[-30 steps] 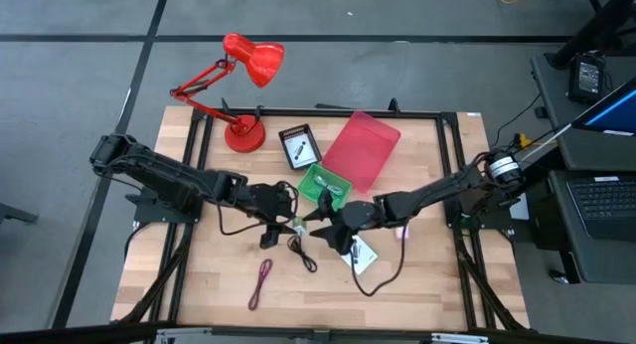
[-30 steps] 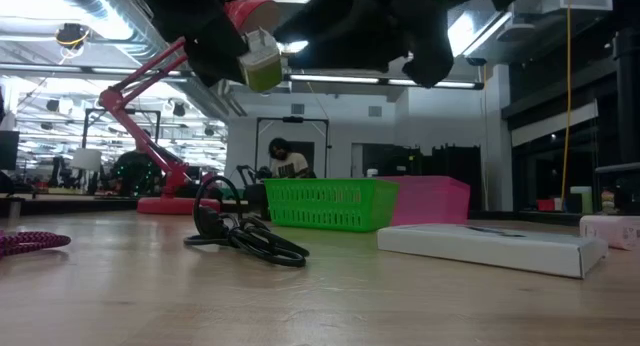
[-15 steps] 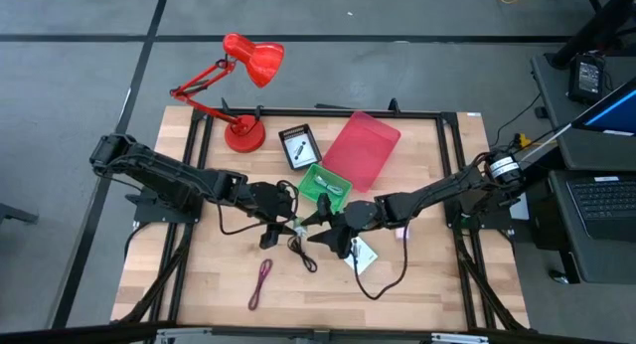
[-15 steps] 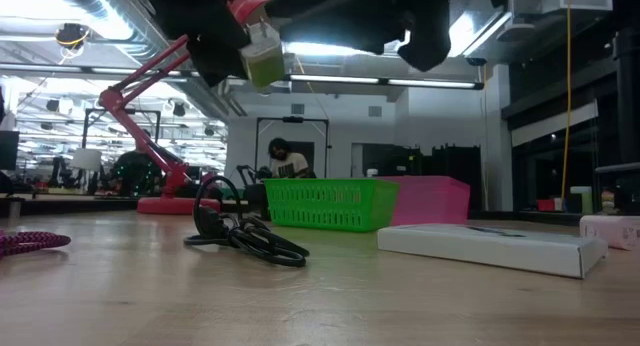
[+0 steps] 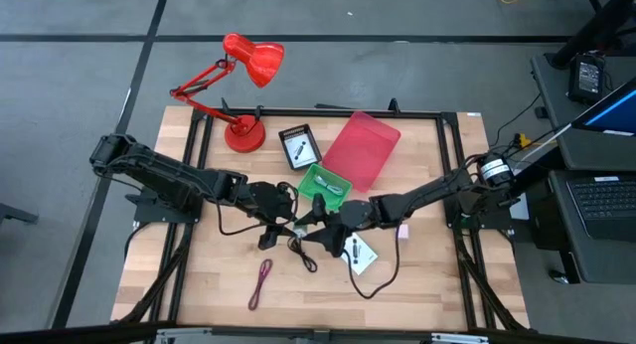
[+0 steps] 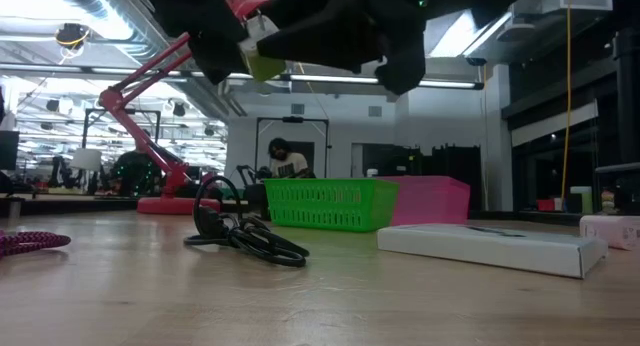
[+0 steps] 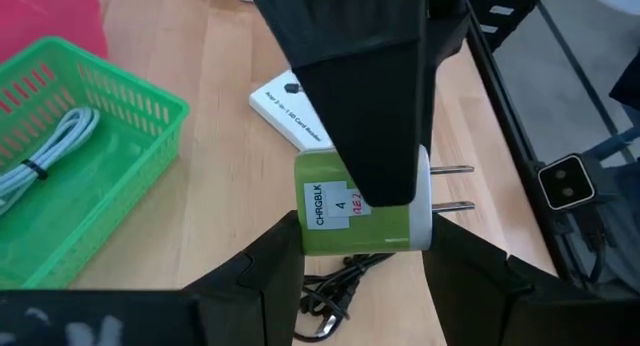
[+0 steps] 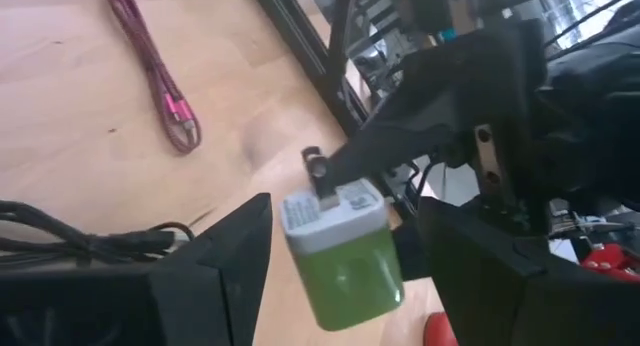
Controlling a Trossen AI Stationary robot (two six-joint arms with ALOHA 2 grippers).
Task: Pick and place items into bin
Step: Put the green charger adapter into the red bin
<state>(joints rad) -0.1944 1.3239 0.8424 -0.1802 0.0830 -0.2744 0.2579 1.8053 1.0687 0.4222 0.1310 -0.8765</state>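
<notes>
Handover of a charger above the table centre. The left gripper (image 7: 362, 254) pinches a green, rounded-block plastic wall charger (image 7: 362, 215) by its sides, well above the wooden table (image 5: 199, 274). The charger has a white cap, a white paper label and two thin metal prongs. The right gripper (image 8: 322, 248) stands with its jaws wide apart on either side of the charger and not yet closed on it; one of its dark fingers (image 7: 365, 86) lies across the charger's top in the left wrist view.

To do the step well, the right jaws should probably close squarely on the smooth flat faces, clear of the prongs, and the left should let go only once that grip is firm, as the glossy plastic may slip.

The green plastic lattice basket (image 5: 325, 183), seemingly the bin, lies at about 12 o'clock from the grippers and holds a coiled pale cable (image 7: 45, 156). A pink rectangular tray (image 5: 363, 145) adjoins it at 1 o'clock. A tangled, limp black cable (image 6: 240, 231) lies directly under the grippers. A flat white cardboard box (image 6: 490, 248) lies at 4 o'clock, and a braided maroon cable (image 5: 261, 280) at 7 o'clock.
</notes>
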